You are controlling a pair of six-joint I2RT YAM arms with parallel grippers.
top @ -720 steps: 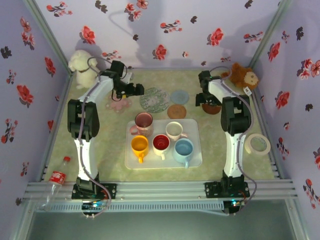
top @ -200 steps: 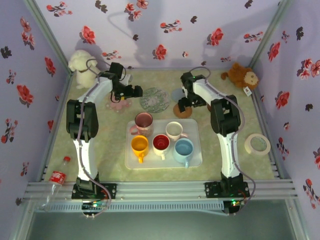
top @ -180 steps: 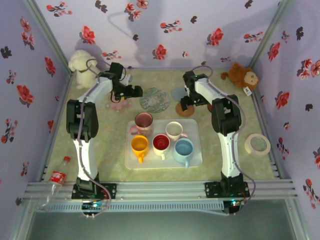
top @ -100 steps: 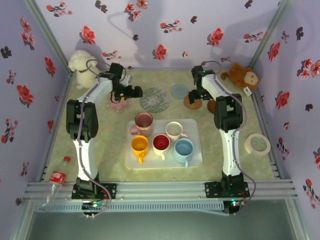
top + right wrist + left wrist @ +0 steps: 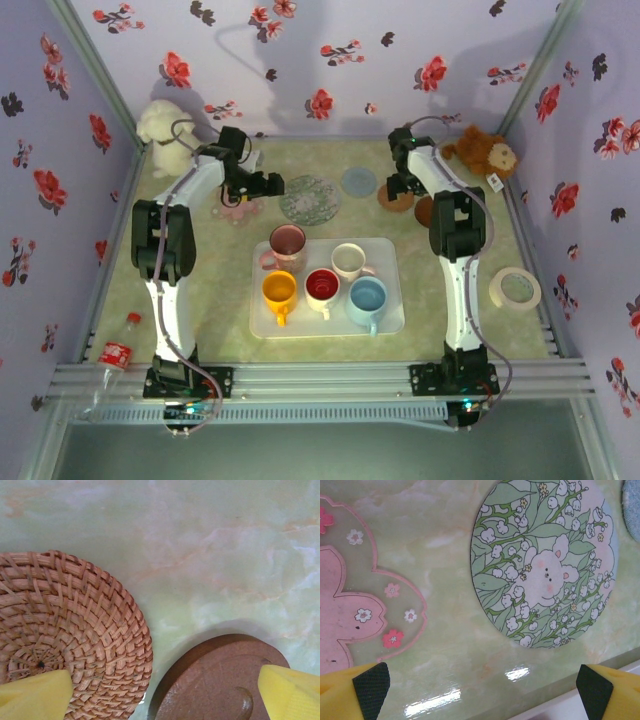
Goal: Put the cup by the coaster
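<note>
while the right end effector (image 5: 404, 186), jaws released and empty, had slid the woven coaster (image 5: 65, 635) rightward to lie just beside the brown coaster (image 5: 220, 682), the left end effector (image 5: 480, 690) hung released near the floral coaster (image 5: 545, 565). the cups (image 5: 322, 285) sat untouched on the tray (image 5: 392, 318), packed close, so neighbours would likely crowd any grasp.

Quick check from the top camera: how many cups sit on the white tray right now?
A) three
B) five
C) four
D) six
B: the white tray holds five: a pink cup, a cream cup, a yellow cup, a red cup and a blue cup.
</note>
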